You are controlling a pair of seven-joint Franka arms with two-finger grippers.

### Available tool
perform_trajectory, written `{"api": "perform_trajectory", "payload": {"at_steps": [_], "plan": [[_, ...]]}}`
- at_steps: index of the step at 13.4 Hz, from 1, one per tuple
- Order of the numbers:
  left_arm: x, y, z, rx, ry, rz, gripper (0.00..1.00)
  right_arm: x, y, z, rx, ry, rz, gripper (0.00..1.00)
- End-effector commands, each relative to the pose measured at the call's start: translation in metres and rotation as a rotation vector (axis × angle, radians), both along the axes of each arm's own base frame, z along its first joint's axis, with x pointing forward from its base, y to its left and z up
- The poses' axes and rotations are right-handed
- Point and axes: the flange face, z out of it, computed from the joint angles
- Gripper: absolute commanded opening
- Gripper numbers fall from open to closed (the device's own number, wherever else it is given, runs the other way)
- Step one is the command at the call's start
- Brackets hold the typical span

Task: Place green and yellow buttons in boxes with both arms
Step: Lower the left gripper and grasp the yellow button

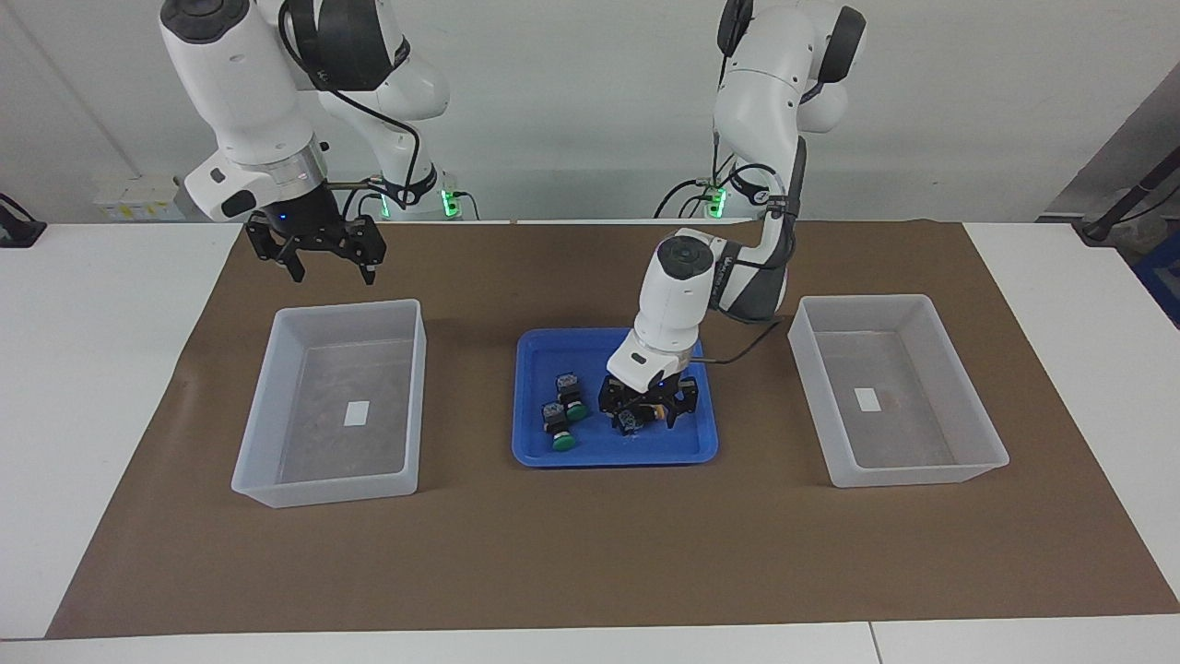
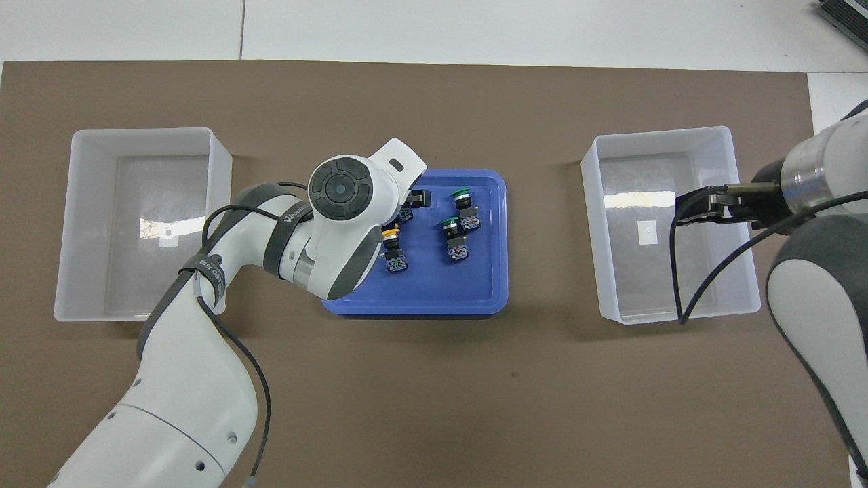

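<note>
Brown mat's blue tray (image 1: 525,443) holds buttons (image 2: 461,209) lying sideways.

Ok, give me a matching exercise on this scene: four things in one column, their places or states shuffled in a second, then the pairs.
Things:
1. left gripper
2. right gripper
3. green buttons
4. boxes

Places or states:
A. lying in the blue tray, untouched
B. holding no buttons, one at each end of the mat
C. down in the blue tray at a yellow button
D. raised, waiting over the mat

Pairs: 1-C, 2-D, 3-A, 4-B
</note>
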Motion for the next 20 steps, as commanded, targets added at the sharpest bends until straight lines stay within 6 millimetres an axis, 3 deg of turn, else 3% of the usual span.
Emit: {"api": "perform_trajectory", "payload": {"at_steps": [1,12,14,16,20], "plan": [[-0.005,0.001,-0.001,-0.002,0.023,0.048,1.00,-0.006,-0.001,0.000,-0.013,0.006,0.028,1.00],[-0.018,0.009,-0.016,0.033,0.073,0.089,1.00,-0.004,0.000,0.001,0.000,-0.012,0.021,1.00],[-0.022,0.001,-0.024,0.031,0.076,0.118,1.00,-0.003,-0.001,0.002,0.001,-0.015,0.020,1.00],[-0.029,-0.019,-0.049,0.058,0.060,0.128,1.00,-0.002,-0.002,0.000,0.001,-0.016,0.020,1.00],[-0.016,-0.019,-0.035,0.050,0.033,0.140,1.00,-0.001,0.002,0.000,0.003,-0.035,0.019,1.00]]}}
